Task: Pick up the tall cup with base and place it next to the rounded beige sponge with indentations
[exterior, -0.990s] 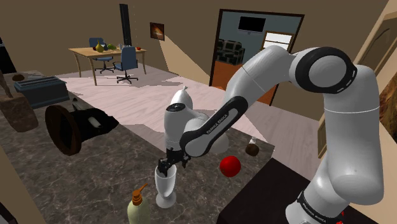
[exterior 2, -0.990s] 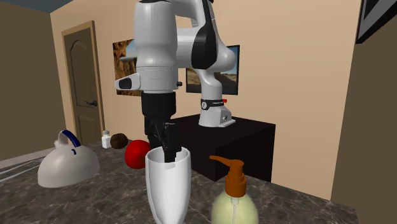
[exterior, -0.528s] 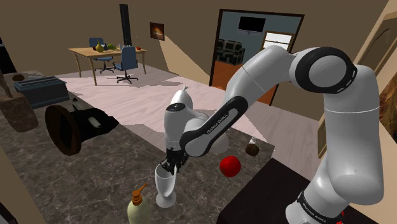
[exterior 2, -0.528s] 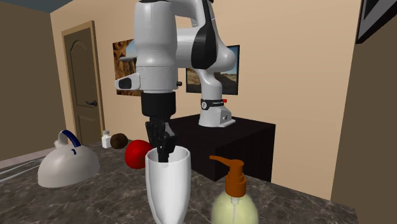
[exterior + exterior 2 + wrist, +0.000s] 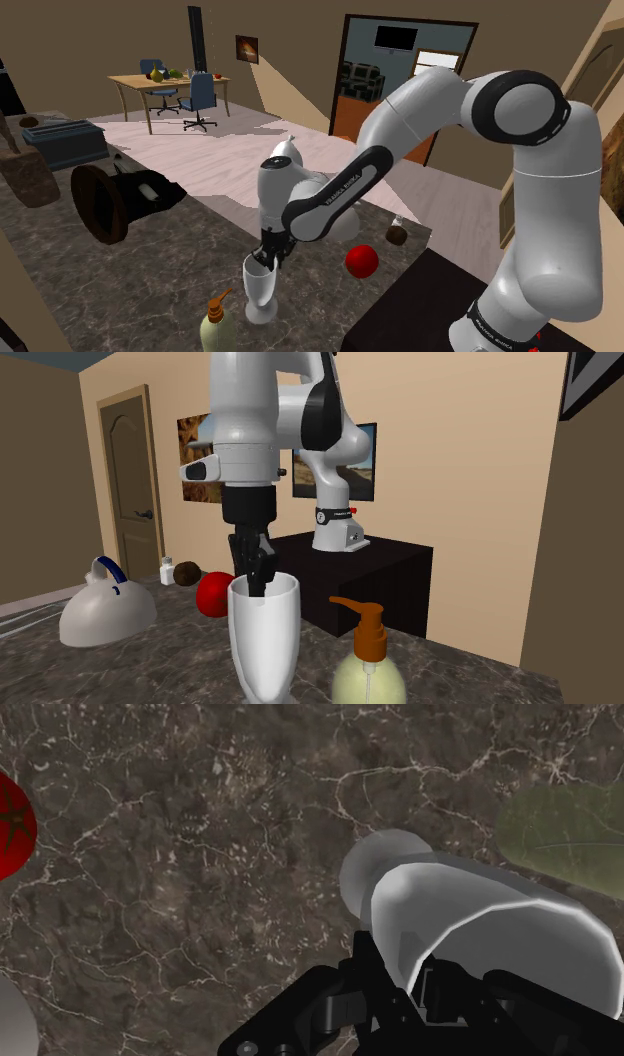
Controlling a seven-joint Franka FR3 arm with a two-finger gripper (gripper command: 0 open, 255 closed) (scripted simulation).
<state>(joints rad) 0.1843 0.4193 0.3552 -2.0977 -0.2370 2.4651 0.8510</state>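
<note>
The tall white cup with a round base (image 5: 260,288) stands upright over the dark marble counter (image 5: 110,290), near its front edge. My black gripper (image 5: 268,262) comes down from above and is shut on the cup's rim, one finger inside the cup (image 5: 263,637) and one outside. The wrist view shows the fingers clasping the rim wall of the cup (image 5: 480,924). In the second exterior view the gripper (image 5: 260,582) reaches into the cup's mouth. A small brown rounded thing (image 5: 397,235) lies by a little white bottle at the counter's far side; I cannot tell if it is the sponge.
A red ball (image 5: 362,262) lies close to the cup on the stand's side. A soap dispenser with an orange pump (image 5: 367,657) stands right beside the cup. A white kettle (image 5: 105,612) and a dark bell-shaped thing (image 5: 120,200) sit farther off.
The fingers shut on the cup's rim. The cup has since risen slightly with the hand.
</note>
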